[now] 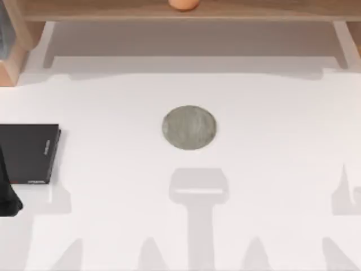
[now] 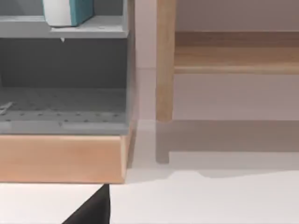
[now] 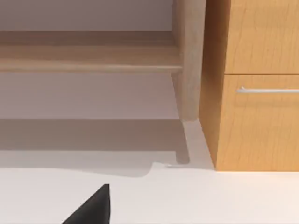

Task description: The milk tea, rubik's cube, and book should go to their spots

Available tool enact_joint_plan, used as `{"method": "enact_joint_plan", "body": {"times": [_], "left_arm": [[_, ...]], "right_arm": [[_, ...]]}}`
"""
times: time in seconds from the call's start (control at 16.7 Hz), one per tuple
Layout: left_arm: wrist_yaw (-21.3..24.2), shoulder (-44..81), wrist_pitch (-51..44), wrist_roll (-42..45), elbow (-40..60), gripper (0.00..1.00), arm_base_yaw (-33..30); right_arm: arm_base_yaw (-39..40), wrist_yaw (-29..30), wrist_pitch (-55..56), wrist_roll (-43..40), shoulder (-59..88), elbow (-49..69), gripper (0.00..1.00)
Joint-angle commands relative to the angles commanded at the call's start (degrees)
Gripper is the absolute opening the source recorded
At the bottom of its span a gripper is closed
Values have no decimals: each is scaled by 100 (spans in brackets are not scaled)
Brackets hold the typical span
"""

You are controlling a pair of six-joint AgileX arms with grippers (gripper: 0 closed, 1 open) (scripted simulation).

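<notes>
The milk tea shows as an orange round top on the wooden shelf at the back middle. A round mottled grey coaster lies at the table's centre. At the left edge lies a flat black book. The teal-blue book stands on a grey shelf inside a wooden-framed unit at the back left. The rubik's cube is out of view. My left arm sits at the left edge beside the black book, and a dark part of its gripper shows. A dark part of my right gripper shows above the table.
A long wooden shelf on legs spans the back of the table. The grey-lined unit with a wooden base stands at the back left. A wooden cabinet with a metal drawer handle stands at the back right.
</notes>
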State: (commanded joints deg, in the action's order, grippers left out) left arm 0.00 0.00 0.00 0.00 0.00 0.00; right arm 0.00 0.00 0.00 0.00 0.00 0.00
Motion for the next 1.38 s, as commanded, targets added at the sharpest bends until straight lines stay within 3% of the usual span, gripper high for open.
{"method": "enact_joint_plan", "body": {"times": [0.3,0.54,1.38], "left_arm": [[-132,355,158,6,297,100,-154],[-596,1684,702,9,1305,100,-646],[-2923,9945,3343,131,6283,100,-3132]], "right_arm": [[0,0,0,0,0,0,100],[0,0,0,0,0,0,100],[0,0,0,0,0,0,100]]}}
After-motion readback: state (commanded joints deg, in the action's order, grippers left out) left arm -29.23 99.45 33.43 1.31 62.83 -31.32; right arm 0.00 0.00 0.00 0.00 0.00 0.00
